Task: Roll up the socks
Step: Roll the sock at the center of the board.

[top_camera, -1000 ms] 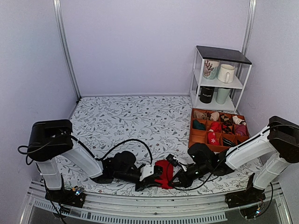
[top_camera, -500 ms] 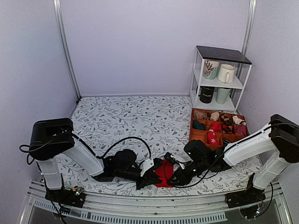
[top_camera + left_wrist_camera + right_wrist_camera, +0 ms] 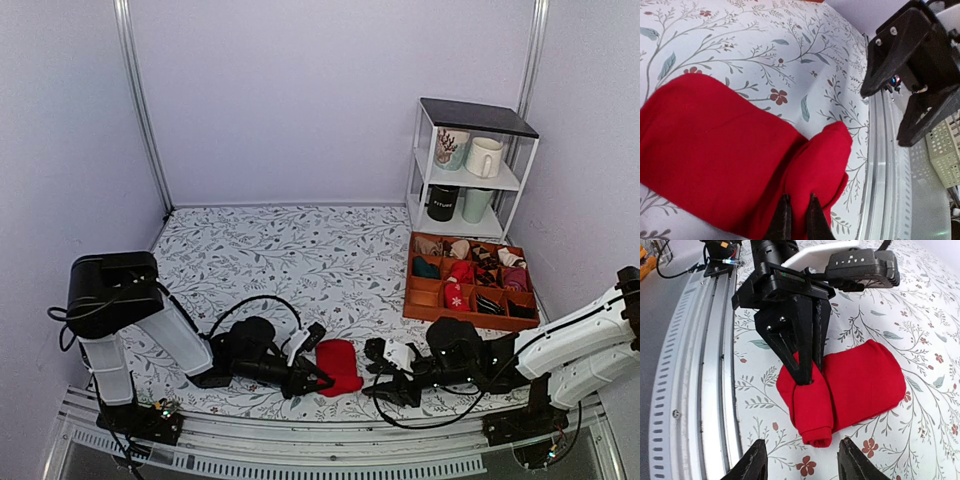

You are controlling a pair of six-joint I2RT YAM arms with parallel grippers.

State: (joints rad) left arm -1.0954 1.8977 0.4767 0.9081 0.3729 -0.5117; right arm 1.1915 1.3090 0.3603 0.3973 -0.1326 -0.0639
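Note:
The red socks point(image 3: 338, 364) lie on the floral table near its front edge, between my two grippers. They are partly rolled: a thick rolled end point(image 3: 812, 410) faces the rail and a flat part point(image 3: 865, 377) trails behind it. My left gripper point(image 3: 312, 377) is shut on the rolled end, and its fingertips point(image 3: 784, 207) pinch a fold of the red fabric point(image 3: 715, 155). My right gripper point(image 3: 802, 450) stands open just short of the roll and touches nothing. It shows in the top view point(image 3: 378, 383) to the right of the socks.
An orange compartment tray point(image 3: 470, 318) with several sock bundles stands at the back right. Behind it is a white shelf point(image 3: 470, 185) with mugs. A metal rail point(image 3: 695, 390) runs along the table's front edge, close to the socks.
My right gripper has let go of the socks, opened and risen a little. My left gripper has shut on the rolled end. The socks now lie flatter on the table.

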